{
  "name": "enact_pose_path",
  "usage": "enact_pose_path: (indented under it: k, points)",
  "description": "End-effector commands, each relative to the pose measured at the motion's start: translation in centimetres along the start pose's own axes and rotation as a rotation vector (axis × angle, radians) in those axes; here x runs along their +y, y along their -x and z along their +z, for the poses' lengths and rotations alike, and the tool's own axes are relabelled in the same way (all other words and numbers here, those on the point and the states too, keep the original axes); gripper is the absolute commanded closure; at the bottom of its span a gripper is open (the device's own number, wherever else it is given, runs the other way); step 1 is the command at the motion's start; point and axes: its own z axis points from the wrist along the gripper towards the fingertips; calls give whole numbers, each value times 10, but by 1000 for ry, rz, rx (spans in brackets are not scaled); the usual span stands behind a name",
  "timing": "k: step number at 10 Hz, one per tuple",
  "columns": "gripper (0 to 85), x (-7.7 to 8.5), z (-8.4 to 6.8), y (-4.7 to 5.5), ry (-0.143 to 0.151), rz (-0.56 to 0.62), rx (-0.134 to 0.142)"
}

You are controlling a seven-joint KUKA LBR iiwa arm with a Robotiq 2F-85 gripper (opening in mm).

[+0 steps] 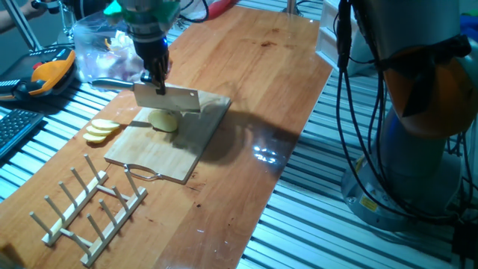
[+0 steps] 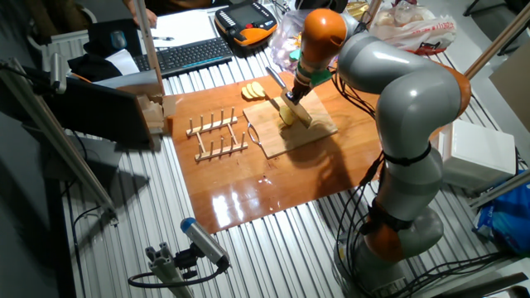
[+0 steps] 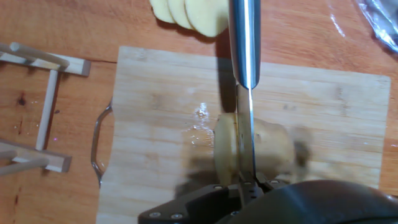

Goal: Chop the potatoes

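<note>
Gripper (image 1: 154, 72): it hangs over the board, closed on the top of the knife's blade, blade down. In the hand view its black body fills the bottom edge.

Knife (image 3: 245, 99): the blade runs straight away from the gripper. Its thin edge points down at the potato. From the side, in one fixed view, the blade looks like a wide flat plate.

Potato (image 3: 255, 146): it lies on the board right under the blade, close to the gripper. Its long way goes left to right in the hand view, so the blade crosses it. That is the right way round for cutting rounds.

Cut line: the blade sits near the left end of the potato. A thin piece is left of the blade and the big part is right of it.

Blade depth: it is still above the potato, not into it.

Board (image 3: 155, 112): pale wood, flat on the table. A wire handle is on its left edge.

Slices (image 3: 186, 11): a few thin rounds lie past the far edge of the board, off it, overlapping.

Rack (image 3: 37, 112): a wooden peg rack lies to the left, well apart from the potato.

Next move, my guess: push straight down, then shift toward the big part.
</note>
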Motion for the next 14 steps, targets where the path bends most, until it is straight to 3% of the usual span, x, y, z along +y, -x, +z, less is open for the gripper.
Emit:
enact_pose_path:
  k: [1, 14]
  points:
    - [850, -2, -2, 1, 3, -1, 2]
    - [850, 2, 17, 1, -3, 11, -37]
